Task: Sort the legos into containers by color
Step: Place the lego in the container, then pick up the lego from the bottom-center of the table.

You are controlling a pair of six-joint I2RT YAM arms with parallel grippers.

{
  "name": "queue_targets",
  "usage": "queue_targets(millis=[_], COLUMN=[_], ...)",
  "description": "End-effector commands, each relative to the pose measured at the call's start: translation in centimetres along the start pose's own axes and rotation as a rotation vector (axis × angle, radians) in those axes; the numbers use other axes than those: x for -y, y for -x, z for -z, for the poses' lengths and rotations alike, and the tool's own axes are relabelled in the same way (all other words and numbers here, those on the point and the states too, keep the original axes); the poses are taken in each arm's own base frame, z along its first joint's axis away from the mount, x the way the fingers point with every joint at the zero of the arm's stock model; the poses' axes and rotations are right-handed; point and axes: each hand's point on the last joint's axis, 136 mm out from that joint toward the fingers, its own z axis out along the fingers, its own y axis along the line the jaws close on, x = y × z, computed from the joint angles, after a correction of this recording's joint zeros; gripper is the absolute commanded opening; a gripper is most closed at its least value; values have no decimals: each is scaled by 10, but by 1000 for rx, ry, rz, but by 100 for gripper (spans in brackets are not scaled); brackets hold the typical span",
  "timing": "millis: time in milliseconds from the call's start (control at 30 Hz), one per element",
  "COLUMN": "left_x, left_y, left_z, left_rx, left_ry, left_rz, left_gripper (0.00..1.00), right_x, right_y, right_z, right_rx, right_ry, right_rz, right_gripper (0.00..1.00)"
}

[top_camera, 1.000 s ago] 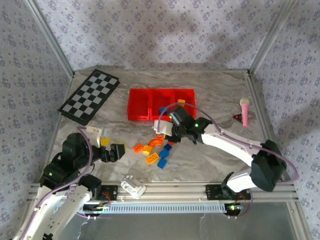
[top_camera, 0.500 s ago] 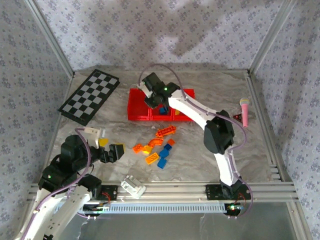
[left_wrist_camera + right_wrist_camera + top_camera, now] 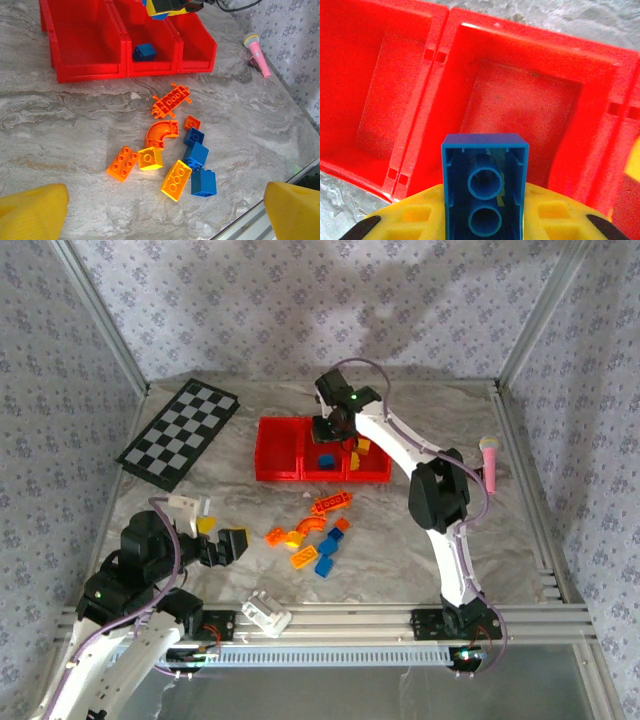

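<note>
My right gripper (image 3: 485, 222) is shut on a blue lego (image 3: 485, 175), hollow underside toward the camera, above the middle compartment of the red containers (image 3: 445, 30). From above, this gripper (image 3: 335, 427) hovers over the containers (image 3: 280, 477). Another blue lego (image 3: 144, 51) lies in the middle compartment, and a yellow one (image 3: 362, 447) in the right. Several loose legos lie on the table: an orange brick (image 3: 123, 163), a yellow one (image 3: 150, 159), a curved orange one (image 3: 161, 134) and blue ones (image 3: 204, 182). My left gripper (image 3: 162, 212) is open, near and left of the pile.
A checkerboard (image 3: 180, 432) lies at the back left. A white block (image 3: 265, 612) sits by the front rail. A pink microphone (image 3: 490, 462) and a small red piece (image 3: 473, 476) lie at the right.
The right arm lifted the blue lego from the pile, swung out to the containers and shifted right over the middle compartment. The left arm has stayed put.
</note>
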Motion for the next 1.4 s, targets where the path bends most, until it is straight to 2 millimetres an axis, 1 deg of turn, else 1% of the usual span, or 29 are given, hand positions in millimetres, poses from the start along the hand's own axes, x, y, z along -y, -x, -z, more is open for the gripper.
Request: queue_targets(millis=[0,100,167,233,300,400,567,733,800,933,967,1033,1133,1200,1300,1367], left_x=[2,1,1,1,1,1,1,1,1,2,2,1,2,2,2,3], left_y=[5,5,5,5,5,5,5,5,5,5,6,6,6,6,6,6], left_z=[2,2,2,2,2,1,1,2,3,4,4,4,5,5,5,4], left_rx=[29,30,30,30,29,28,28,33,35,40,42,43,45,47,47,46], left_ry=[-5,-1,-1,-1,-2,0,-1,-4,-4,-6,-5,-4,-6,-5,-11,-12], left_rz=[-13,-10,-10,-10,-10,-10,-12,-13,-14,-15,-15,-14,-16,-16,-17,-18], left_gripper=[100,100,100,100,100,100,100,100,100,100,100,100,100,100,100,100], right_x=[-8,-2,2,6,7,6,1,-5,-8,-15,-14,-13,-13,-11,-6,-9], right_y=[-12,-13,-13,-11,-11,-11,-8,-5,-4,-8,-10,-17,-35,-53,-83,-102], right_z=[-18,-24,-28,-30,-30,-28,-24,-15,-9,13,19,33,52,62,77,85], right_rx=[-58,-75,-85,-76,-72,-70,-60,-45,-42,-24,-17,0,33,47,82,117], right_ry=[46,52,58,63,57,66,88,97,100,95,83,65,64,41,-18,-30], right_rz=[-48,-91,-128,-127,-123,-124,-128,-120,-116,-112,-125,-154,-225,-262,-362,-428], right_gripper=[15,15,18,20,25,35,49,52,52,51,53,54,56,57,66,68])
